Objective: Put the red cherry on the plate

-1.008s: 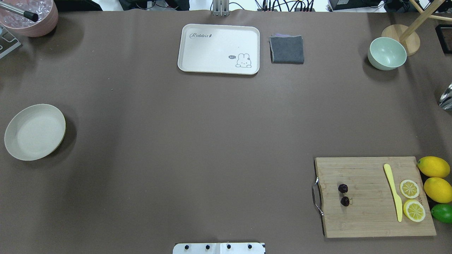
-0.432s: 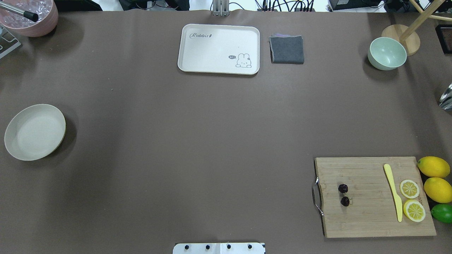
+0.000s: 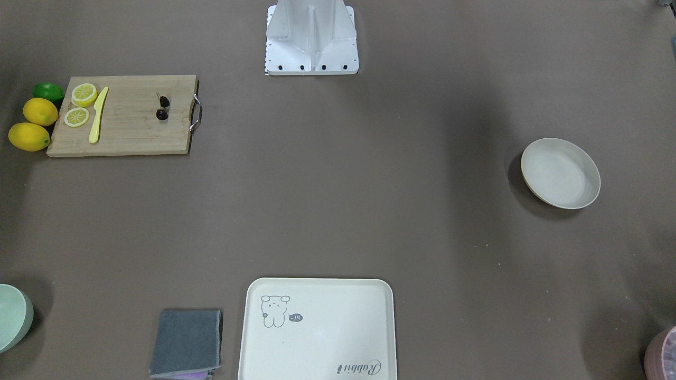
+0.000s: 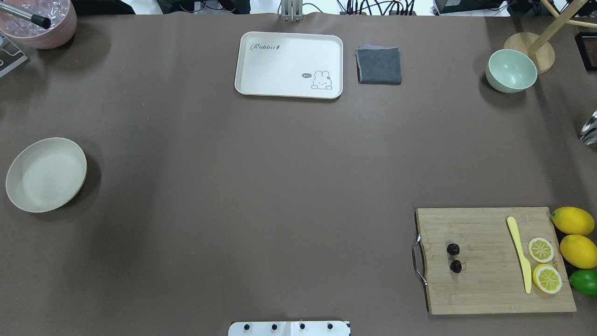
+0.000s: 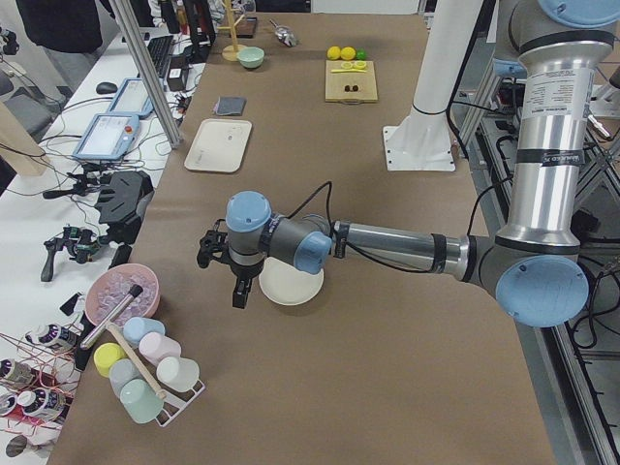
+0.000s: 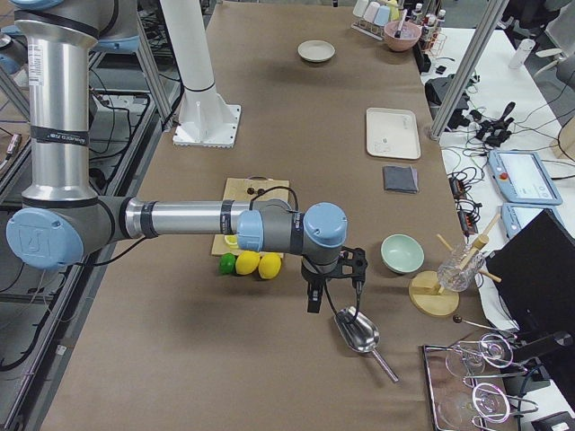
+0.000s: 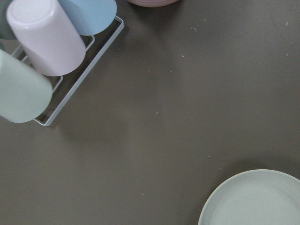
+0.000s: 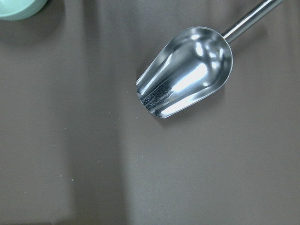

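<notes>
The red cherry (image 4: 453,257), a dark pair joined by thin stems, lies on the left part of a wooden cutting board (image 4: 489,294) at the near right; it also shows in the front view (image 3: 162,107). The cream plate (image 4: 45,174) sits at the far left edge with nothing on it (image 3: 560,172). My left gripper (image 5: 225,266) hovers just beyond the plate (image 5: 291,288), and I cannot tell if it is open. My right gripper (image 6: 334,283) hangs past the lemons, over a steel scoop (image 8: 185,70), far from the cherry; its state cannot be told either.
On the board lie a yellow knife (image 4: 519,252) and two lemon slices (image 4: 541,249); lemons (image 4: 572,220) and a lime (image 4: 584,281) sit beside it. A rabbit tray (image 4: 289,64), grey cloth (image 4: 379,65) and green bowl (image 4: 511,71) line the far edge. A cup rack (image 7: 47,61) stands by the plate.
</notes>
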Robot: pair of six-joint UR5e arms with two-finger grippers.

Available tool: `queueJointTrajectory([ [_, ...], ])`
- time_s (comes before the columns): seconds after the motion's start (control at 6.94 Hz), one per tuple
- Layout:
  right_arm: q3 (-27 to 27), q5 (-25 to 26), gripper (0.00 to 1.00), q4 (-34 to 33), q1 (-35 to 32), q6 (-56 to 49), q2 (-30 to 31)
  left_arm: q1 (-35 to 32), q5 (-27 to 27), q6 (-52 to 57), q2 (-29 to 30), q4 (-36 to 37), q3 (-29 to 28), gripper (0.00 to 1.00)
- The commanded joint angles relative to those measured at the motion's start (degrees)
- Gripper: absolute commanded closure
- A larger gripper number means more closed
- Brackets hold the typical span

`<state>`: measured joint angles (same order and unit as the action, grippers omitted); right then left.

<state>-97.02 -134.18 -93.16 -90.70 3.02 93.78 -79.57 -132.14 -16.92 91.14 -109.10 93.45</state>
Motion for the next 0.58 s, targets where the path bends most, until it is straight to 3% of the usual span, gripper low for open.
queueJointTrajectory([
  [0.0,0.0,0.1,0.00,0.0,0.0,0.0,0.0,6.3,-0.2,-5.0,-2.2,-13.2,-5.3,0.02],
  [0.29,0.0,0.1,0.00,0.0,0.0,0.1,0.3,13.9,-0.1,-12.1,-2.4,-29.2,-15.7,0.02],
  [0.43,-0.1,0.1,0.00,0.0,0.0,0.1,0.2,15.5,0.0,-13.8,-2.4,-31.6,-16.8,0.02],
])
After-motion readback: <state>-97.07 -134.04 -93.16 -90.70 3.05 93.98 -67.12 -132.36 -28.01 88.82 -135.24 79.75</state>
